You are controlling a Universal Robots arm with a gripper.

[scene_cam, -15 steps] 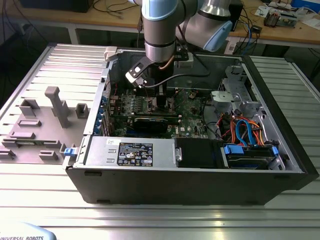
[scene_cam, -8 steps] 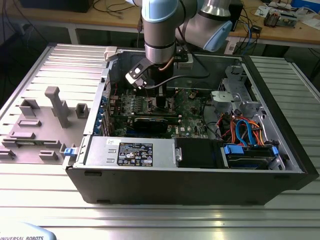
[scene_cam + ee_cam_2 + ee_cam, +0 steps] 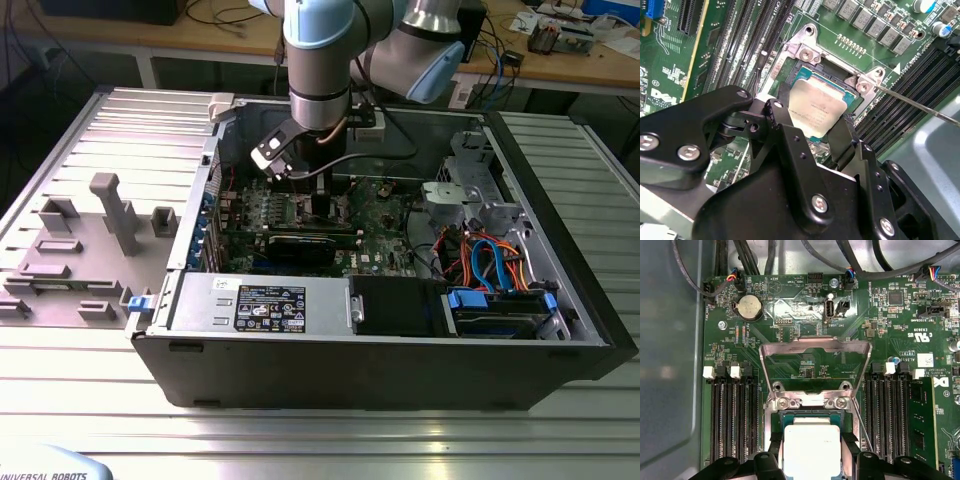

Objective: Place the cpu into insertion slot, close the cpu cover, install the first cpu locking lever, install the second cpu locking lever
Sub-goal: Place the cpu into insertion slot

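In both wrist views my gripper [image 3: 812, 119] [image 3: 812, 454] is part open around the cpu [image 3: 816, 107] [image 3: 811, 445], one black finger [image 3: 781, 100] beside each of two opposite edges. The silver-topped chip sits level in or just over the insertion slot [image 3: 805, 52] [image 3: 810, 402]; I cannot tell whether it is fully seated. The cpu cover [image 3: 815, 344], a silvery frame with a square window, is swung open and lies back over the board beyond the socket. A thin locking lever [image 3: 920, 104] [image 3: 863, 427] stands free beside the socket. In the exterior view the gripper [image 3: 318, 190] reaches down inside the computer case.
Black memory slots [image 3: 735, 415] [image 3: 887, 410] flank the socket on both sides. A long black expansion card [image 3: 300, 245], cables [image 3: 490, 260] and a drive bay [image 3: 500, 310] crowd the case [image 3: 380, 370]. A grey fixture tray [image 3: 90, 240] lies at the exterior view's left.
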